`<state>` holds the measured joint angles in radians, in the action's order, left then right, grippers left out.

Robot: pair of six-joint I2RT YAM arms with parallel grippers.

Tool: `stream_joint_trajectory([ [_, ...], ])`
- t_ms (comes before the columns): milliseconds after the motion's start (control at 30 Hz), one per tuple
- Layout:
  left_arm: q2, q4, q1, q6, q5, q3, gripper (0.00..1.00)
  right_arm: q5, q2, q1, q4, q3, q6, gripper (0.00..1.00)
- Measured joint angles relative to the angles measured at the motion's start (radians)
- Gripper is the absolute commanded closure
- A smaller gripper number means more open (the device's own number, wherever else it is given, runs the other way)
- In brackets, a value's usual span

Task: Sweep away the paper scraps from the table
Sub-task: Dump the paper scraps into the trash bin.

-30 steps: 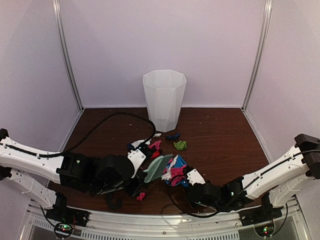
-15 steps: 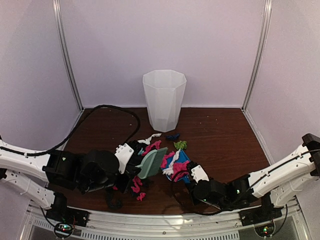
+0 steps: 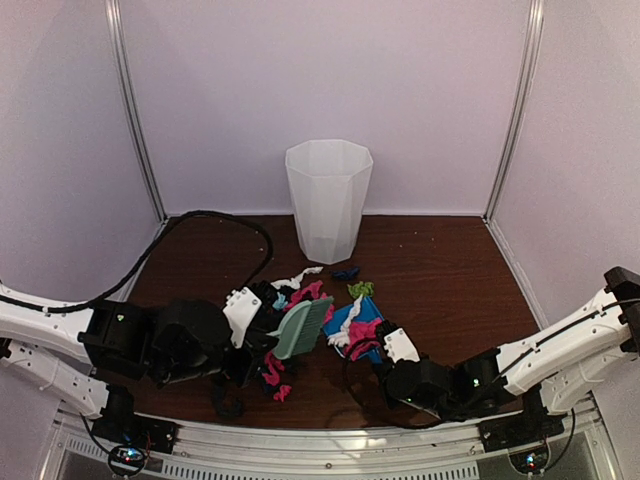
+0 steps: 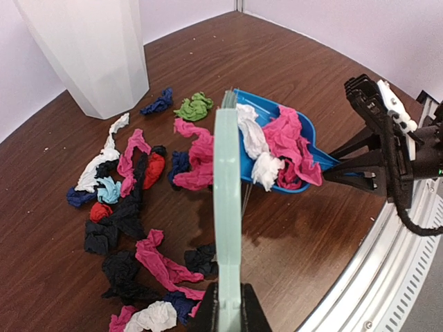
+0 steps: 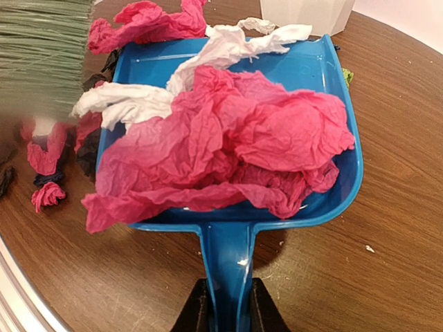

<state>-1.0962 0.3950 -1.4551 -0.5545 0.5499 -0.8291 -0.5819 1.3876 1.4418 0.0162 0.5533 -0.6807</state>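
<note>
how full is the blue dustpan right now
Well loaded: a heap of crumpled pink and white paper scraps fills most of the dustpan.

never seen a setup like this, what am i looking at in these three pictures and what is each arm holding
These are two white robot arms bolted at the near edge of a dark wooden table. The wide picture comes from a fixed camera above and behind them, so the left arm is on the left and the right arm is on the right. The other two pictures come from a small camera on each wrist, looking along its tool. The left tool is shut on a mint-green hand brush. The right tool is shut on the handle of a blue dustpan, which already holds pink and white paper. More paper scraps lie loose on the table, and a white bin stands behind them.
</note>
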Motion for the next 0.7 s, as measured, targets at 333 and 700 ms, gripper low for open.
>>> stream_joint_trajectory([
  [333, 0.062, 0.035, 0.0, -0.016, 0.039, 0.012, 1.0, -0.018, -0.011, 0.0, -0.06, 0.056, -0.004, 1.0],
  [700, 0.037, 0.127, 0.0, -0.057, 0.107, 0.006, 1.0, -0.014, -0.064, -0.017, -0.203, 0.183, -0.003, 1.0],
])
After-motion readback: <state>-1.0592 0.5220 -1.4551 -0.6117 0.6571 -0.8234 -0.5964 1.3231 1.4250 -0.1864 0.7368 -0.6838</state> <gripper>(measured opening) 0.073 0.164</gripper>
